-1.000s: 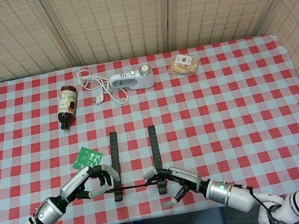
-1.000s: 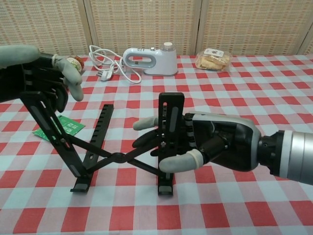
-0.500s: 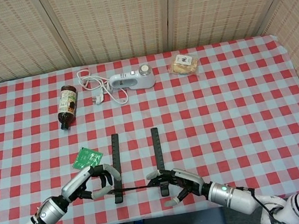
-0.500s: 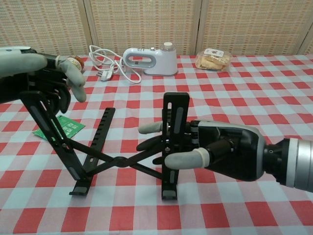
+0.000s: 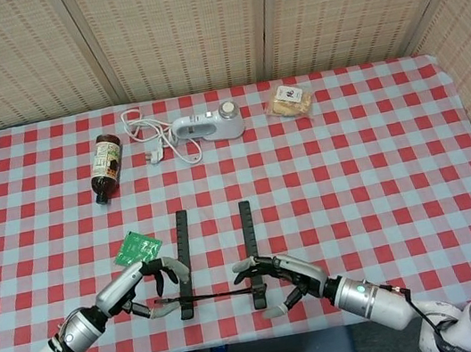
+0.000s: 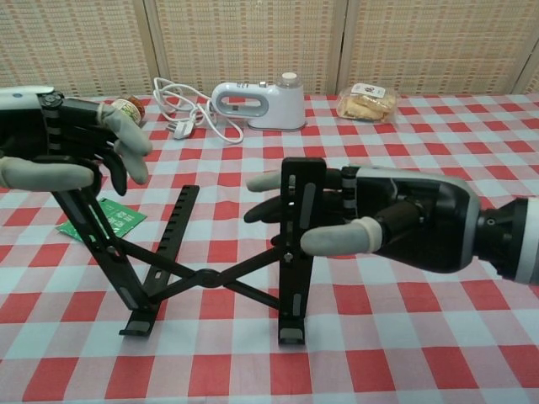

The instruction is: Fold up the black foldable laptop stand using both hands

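Observation:
The black laptop stand (image 5: 184, 257) stands spread near the table's front edge, two slotted rails joined by crossed bars (image 6: 202, 276). My left hand (image 5: 146, 290) is at the left rail's raised top. In the chest view that hand (image 6: 67, 143) has its fingers over the rail and its thumb below, hiding the top. My right hand (image 5: 289, 277) is open around the upper part of the upright right rail (image 6: 301, 244). Seen from the chest, the right hand (image 6: 404, 223) has its thumb in front of this rail and its fingers behind.
A green packet (image 5: 136, 247) lies just left of the stand. Further back are a brown bottle (image 5: 107, 166) on its side, a white hand mixer (image 5: 209, 126) with its cord, and a bag of snacks (image 5: 289, 100). The table's front edge is close behind my hands.
My right hand has slid up the right rail, from near its middle to its upper part. The left hand's thumb has dropped away from its fingers. The right rail has shifted slightly right.

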Robot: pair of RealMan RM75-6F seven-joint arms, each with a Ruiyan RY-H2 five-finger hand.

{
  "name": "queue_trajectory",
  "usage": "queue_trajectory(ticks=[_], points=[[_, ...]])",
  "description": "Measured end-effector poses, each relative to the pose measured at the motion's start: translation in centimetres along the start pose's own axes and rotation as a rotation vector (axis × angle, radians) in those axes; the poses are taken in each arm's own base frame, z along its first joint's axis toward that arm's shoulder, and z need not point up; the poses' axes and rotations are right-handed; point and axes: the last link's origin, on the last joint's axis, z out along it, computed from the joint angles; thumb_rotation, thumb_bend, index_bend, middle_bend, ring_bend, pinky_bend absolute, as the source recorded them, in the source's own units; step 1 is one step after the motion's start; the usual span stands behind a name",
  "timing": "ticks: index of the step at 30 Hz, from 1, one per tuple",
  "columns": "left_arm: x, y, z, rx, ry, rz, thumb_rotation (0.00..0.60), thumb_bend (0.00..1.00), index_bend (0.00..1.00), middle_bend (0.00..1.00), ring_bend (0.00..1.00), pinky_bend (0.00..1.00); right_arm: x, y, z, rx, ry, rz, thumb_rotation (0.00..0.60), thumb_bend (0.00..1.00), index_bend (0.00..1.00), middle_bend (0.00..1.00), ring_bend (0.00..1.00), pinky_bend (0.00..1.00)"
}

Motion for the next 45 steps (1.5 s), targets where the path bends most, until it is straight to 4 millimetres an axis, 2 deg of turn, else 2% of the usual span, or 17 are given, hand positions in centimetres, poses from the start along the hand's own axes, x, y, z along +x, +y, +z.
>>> queue_trajectory(ticks=[4,11,22,28,37,45], points=[[-0.3,-0.3,0.0,0.003,-0.017,0.071,0.598,0.24,0.32,0.35,0.34,0.54,0.7,-2.1,-0.7,0.031,0.013,-0.054,0.6,0.1,0.2,0.27,0.07,0.09],[-1.2,-1.0,0.3,0.019,-0.043,0.218,0.6,0.24,0.33,0.35,0.34,0.53,2.0,-4.4,-1.1,0.079,0.062,-0.085,0.6,0.1,0.2,0.27,0.07,0.09],[-3.6,-2.7,1.4,0.061,-0.049,0.457,0.6,0.24,0.38,0.35,0.34,0.53,2.7,-4.4,-0.9,0.065,0.086,-0.083,0.6,0.1,0.2,0.27,0.07,0.09],[-4.3,-3.8,1.8,0.108,-0.026,0.525,0.6,0.24,0.39,0.34,0.34,0.53,2.7,-4.3,-0.8,0.063,0.081,-0.081,0.6,0.1,0.2,0.27,0.07,0.09],[-4.6,-4.9,1.7,0.177,0.025,0.566,0.6,0.24,0.45,0.34,0.34,0.53,2.6,-4.1,-0.7,0.055,0.07,-0.079,0.6,0.1,0.2,0.27,0.07,0.09],[-4.9,-5.1,1.4,0.194,0.026,0.561,0.6,0.26,0.47,0.34,0.34,0.53,2.4,-3.7,-0.6,0.043,0.065,-0.075,0.6,0.1,0.2,0.27,0.07,0.09]])
